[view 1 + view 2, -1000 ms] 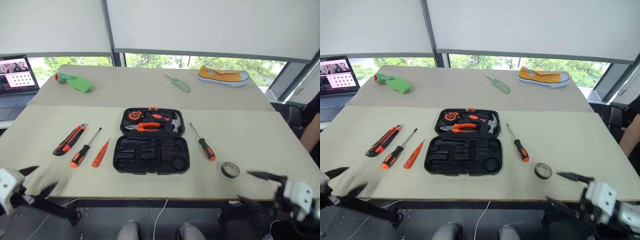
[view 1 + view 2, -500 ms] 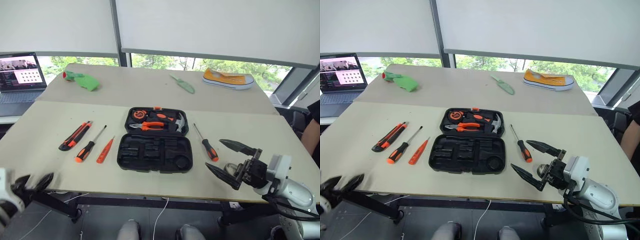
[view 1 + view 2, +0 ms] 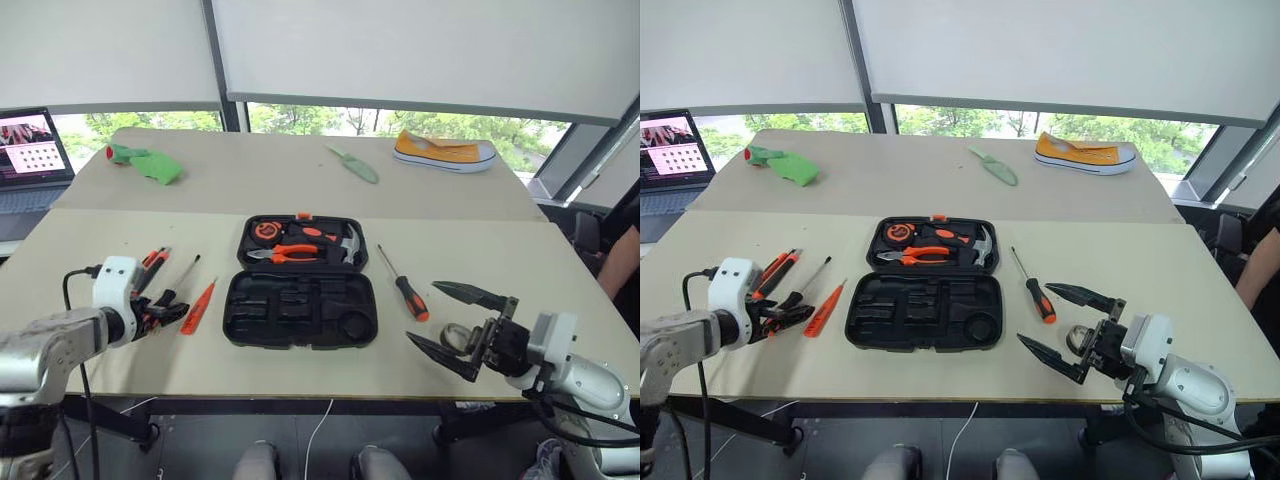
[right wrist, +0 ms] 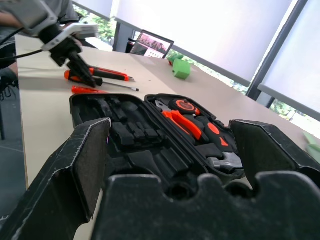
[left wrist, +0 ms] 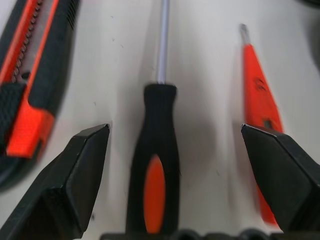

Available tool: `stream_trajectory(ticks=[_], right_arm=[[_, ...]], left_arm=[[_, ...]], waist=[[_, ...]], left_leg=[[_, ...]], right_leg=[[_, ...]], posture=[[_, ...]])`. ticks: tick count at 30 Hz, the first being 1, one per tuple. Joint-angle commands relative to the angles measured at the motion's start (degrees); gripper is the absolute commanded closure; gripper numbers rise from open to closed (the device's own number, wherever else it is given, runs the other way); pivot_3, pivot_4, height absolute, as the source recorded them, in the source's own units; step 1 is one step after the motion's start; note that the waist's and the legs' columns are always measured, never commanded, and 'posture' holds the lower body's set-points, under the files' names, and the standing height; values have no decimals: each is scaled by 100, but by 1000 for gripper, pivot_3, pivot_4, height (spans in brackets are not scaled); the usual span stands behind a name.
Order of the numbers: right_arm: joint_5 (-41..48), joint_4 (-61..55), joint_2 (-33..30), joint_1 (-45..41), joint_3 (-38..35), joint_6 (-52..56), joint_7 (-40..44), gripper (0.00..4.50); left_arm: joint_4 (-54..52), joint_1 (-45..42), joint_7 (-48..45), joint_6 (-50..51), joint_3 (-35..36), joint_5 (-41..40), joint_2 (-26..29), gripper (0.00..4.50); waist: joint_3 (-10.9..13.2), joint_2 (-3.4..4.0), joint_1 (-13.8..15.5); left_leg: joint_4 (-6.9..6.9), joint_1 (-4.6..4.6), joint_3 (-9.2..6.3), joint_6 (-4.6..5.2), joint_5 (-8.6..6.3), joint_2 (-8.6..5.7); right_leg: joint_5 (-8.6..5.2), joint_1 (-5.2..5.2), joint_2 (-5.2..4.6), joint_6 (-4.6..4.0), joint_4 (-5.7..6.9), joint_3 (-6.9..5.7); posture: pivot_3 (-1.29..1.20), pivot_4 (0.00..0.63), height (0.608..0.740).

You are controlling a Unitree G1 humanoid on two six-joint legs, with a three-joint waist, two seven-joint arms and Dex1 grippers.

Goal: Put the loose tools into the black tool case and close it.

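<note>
Black plastic: tool case (image 3: 301, 286) lying open in the middle of the table (image 3: 500, 260), lid half holding pliers, hammer and tape measure, near half with bare moulded slots.
Left of case: utility knife (image 5: 30, 85), black-handled screwdriver (image 5: 155, 165) and small orange tester (image 5: 260, 105) side by side, apart from one another.
Right of case: second screwdriver (image 3: 405, 288) just beside the case; tape roll (image 3: 458, 337) near the table's front edge, partly hidden between the right gripper's fingers.
Left gripper (image 5: 180, 170): jaws spread wide, straddling the screwdriver handle, nothing held; contact with handle not clear.
Right gripper (image 3: 458, 325): jaws fully apart, empty, hovering around the tape roll, pointing toward the case.
Handling, screwdriver: probably light and stiff; handle likely grippy, thin steel shaft likely slippery and prone to roll; best taken across the thick middle of the handle.
Handling, tape roll: likely light, slightly yielding; best pinched across the ring.
Handling, case: rigid, hinged; lid probably best pushed at its far edge, orange latch last.
Change from a second ago: left gripper in from the table's front edge and now over the screwdriver; right gripper raised, now at the tape roll; tools and case unmoved.
</note>
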Motion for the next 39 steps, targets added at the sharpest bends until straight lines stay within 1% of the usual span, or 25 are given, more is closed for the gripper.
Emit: stream_trajectory(ticks=[1,2,5,7,8,11,12,15,16,18,19,21,22,23,26,28,32,39], right_arm=[[-11,-11,-34,-80,-119,-188,41,0],[-14,-9,-31,-74,-122,-198,36,0],[-40,-27,-24,-9,-187,-228,-18,0],[-50,-23,-38,37,-259,-253,-41,0],[-56,-17,-48,51,-285,-263,-44,0],[-81,32,-112,71,-509,-274,-132,0],[-32,48,-190,82,-615,-185,-132,0],[93,112,-360,76,-778,7,-100,0],[119,219,-486,59,-845,48,-1,0],[160,437,-700,-25,-925,125,162,0],[172,530,-775,-88,-939,146,209,0],[182,691,-856,-263,-930,183,246,0],[178,740,-873,-321,-921,187,259,0],[154,783,-876,-391,-896,191,268,0],[111,757,-850,-462,-841,221,258,0],[94,699,-835,-457,-820,242,242,0],[97,495,-767,-324,-888,275,94,0],[24,360,-683,-193,-818,279,-53,0]], left_arm=[[150,-236,63,157,-256,272,-32,1313],[197,-258,61,162,-289,332,-34,1782],[206,-187,-22,191,-258,421,18,2873],[187,-78,-132,82,-85,426,67,3536],[190,-41,-188,0,13,426,79,3714],[213,-152,-803,-1406,601,255,-128,3713],[249,-224,-1305,-1876,510,259,-33,3713],[408,-403,-2360,-2796,116,408,179,3713],[484,-674,-2959,-3275,-276,553,220,3713],[749,-1325,-3816,-4003,-1037,889,157,3713],[933,-1623,-4109,-4391,-1402,1158,96,3713],[1499,-2127,-4602,-5497,-2228,2003,-2,3713],[1737,-2282,-4754,-5866,-2471,2272,-32,3713],[2105,-2538,-4795,-6206,-2761,2588,-189,3713],[3184,-3224,-4555,-6900,-3249,3237,-789,3713],[3630,-3448,-4523,-7318,-3426,3559,-930,3713],[4077,-3570,-4598,-7633,-3494,3725,-1104,3713],[4357,-3604,-4557,-7814,-3466,3897,-1210,3713]], waist=[[0,1,20],[0,1,27],[0,1,41],[0,2,42],[-1,2,37],[0,2,30],[1,0,40],[3,-4,77],[3,-4,92],[4,-3,145],[4,-2,181],[2,4,196],[-1,8,183],[-1,10,169],[1,10,128],[2,8,111],[2,9,38],[2,9,51]], left_leg=[[1,1,0,0,0,0],[2,1,0,0,0,-1],[3,3,0,0,0,-2],[3,3,0,-1,0,-2],[4,4,0,-1,0,-3],[3,1,1,-1,0,-1],[3,-1,0,0,0,-1],[8,-7,2,-1,0,-3],[9,-7,2,-2,0,-6],[12,-8,3,-3,-1,-11],[13,-9,5,-4,-2,-14],[28,-9,9,-4,-1,-16],[44,-10,10,1,-2,-15],[51,-11,11,6,-4,-14],[59,-15,12,16,-9,-12],[71,-44,10,17,-9,-9],[83,-96,9,20,-9,-11],[109,-94,9,25,-12,-10]], right_leg=[[0,2,0,0,0,-1],[0,2,0,1,0,0],[0,4,-1,1,0,2],[0,5,-3,0,0,2],[0,5,-4,0,-1,2],[0,0,-4,-1,0,4],[0,-1,-4,-2,1,3],[2,-3,-8,-4,1,-3],[2,-1,-13,-4,1,-6],[3,8,-18,-1,-5,-12],[4,14,-25,0,-12,-18],[0,28,-24,-7,-21,-15],[0,34,-23,-6,-22,-11],[5,37,-22,5,-21,-10],[9,37,-14,23,-18,-3],[10,15,-9,26,-13,-6],[17,-35,-6,37,-4,3],[15,-29,-7,53,14,2]], posture=[[0,150,740],[0,150,740],[0,150,740],[0,150,740],[0,150,740],[0,150,740],[0,150,740],[0,150,740],[0,150,740],[0,150,740],[0,150,740],[0,150,740],[0,150,740],[0,150,740],[0,150,740],[0,150,740],[0,150,740],[0,150,740]])
